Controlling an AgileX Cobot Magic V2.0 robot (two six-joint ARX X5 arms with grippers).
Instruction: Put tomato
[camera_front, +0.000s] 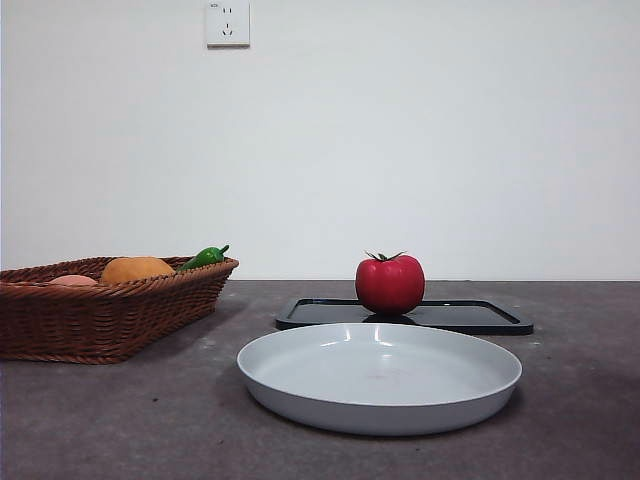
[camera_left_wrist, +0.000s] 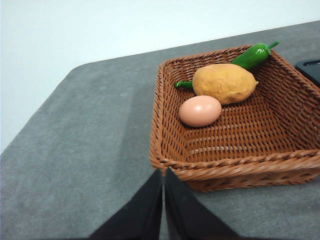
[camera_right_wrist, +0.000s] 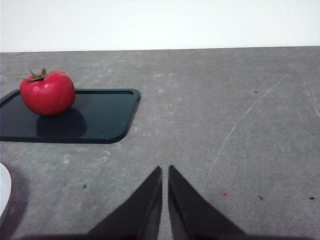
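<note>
Tomato (camera_front: 390, 284) is sitting upright on the black tray (camera_front: 470, 317), just behind the grey plate (camera_front: 380, 377) (stem up, nothing touching it). Left gripper (camera_left_wrist: 163, 175) is hanging over the table beside the wicker basket (camera_left_wrist: 170, 150), jaws closed and holding nothing; egg (camera_left_wrist: 200, 110), potato (camera_left_wrist: 224, 83), green chili (camera_left_wrist: 252, 55) lying inside. Right gripper (camera_right_wrist: 165, 172) is hanging near the tray, jaws pressed together, empty.
</note>
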